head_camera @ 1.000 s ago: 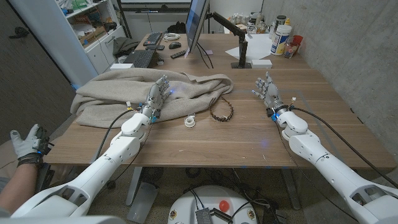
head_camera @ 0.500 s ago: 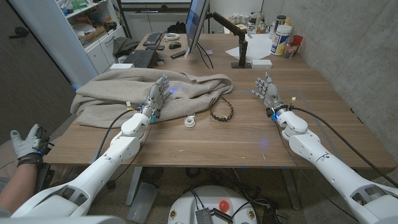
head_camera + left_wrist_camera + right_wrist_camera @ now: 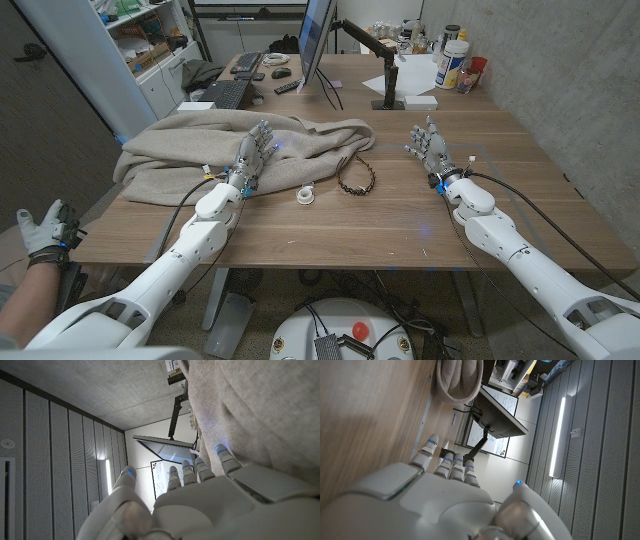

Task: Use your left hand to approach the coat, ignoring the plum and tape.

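Coat (image 3: 215,150) is heaped on the table's (image 3: 400,220) left half, far-left of centre. Left hand (image 3: 252,157) is over the coat's near-right edge, fingers (image 3: 262,133) straight, slightly spread, pointing far; holds nothing. Contact with the cloth: cannot tell from the head view. In the left wrist view the coat (image 3: 260,410) lies right alongside the fingertips (image 3: 220,451). Left arm comes in from the near-left corner, forearm low over the table. Tape (image 3: 306,195) sits just right of the hand, bracelet (image 3: 356,178) next to it, both near the coat's right end. Right hand (image 3: 430,148) is well apart on the right, fingers spread, empty, palm about upright. Coat's far fold is partly hidden behind the left hand.
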